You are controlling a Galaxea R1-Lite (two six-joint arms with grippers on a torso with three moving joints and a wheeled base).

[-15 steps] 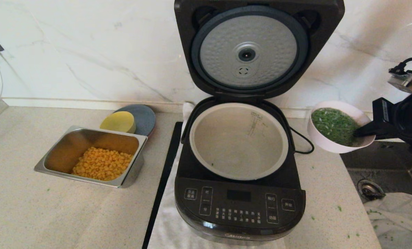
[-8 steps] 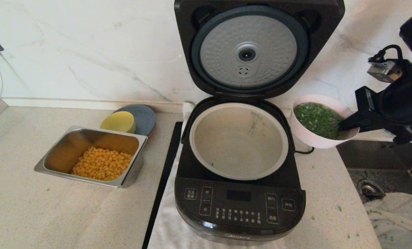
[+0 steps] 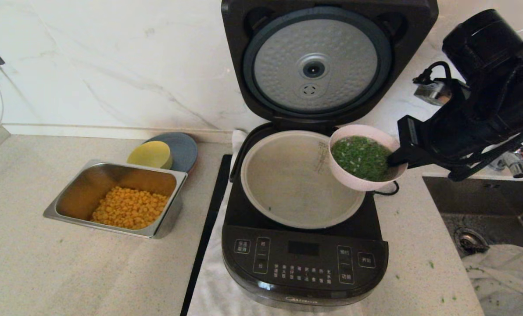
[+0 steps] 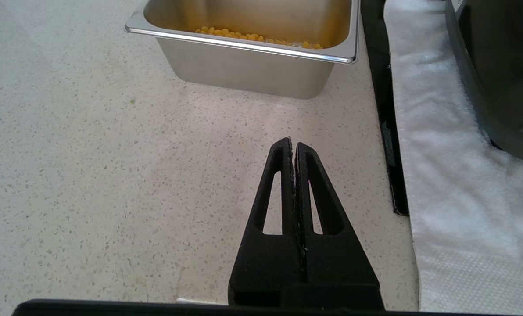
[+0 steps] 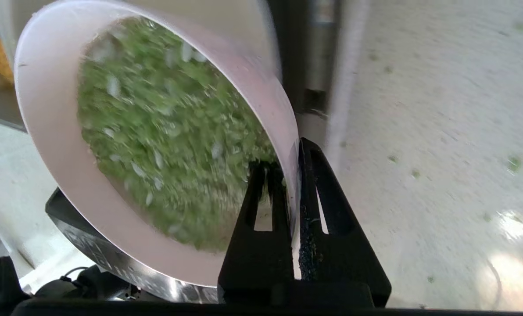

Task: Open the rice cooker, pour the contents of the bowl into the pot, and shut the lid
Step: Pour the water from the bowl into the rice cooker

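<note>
The black rice cooker (image 3: 304, 259) stands open, its lid (image 3: 327, 57) upright with the dimpled silver disc facing me. The grey-beige pot (image 3: 288, 184) holds almost nothing. My right gripper (image 3: 393, 159) is shut on the rim of the pale pink bowl (image 3: 353, 180), one finger inside and one outside. The bowl (image 5: 51, 145) hangs over the pot's right rim, slightly tilted, full of chopped green bits (image 3: 361, 158) (image 5: 165, 131). My left gripper (image 4: 293, 147) is shut and empty, low over the counter in front of the steel tray.
A steel tray (image 3: 68, 197) (image 4: 244, 66) with corn kernels sits left of the cooker. Behind it are a yellow bowl (image 3: 149, 154) and a grey plate (image 3: 183, 149). A sink (image 3: 485, 210) with a white cloth (image 3: 503, 272) lies at the right. A white towel (image 4: 445, 175) lies under the cooker.
My right arm has carried the bowl leftward, from beside the cooker to over the pot's right rim. The left arm has not moved.
</note>
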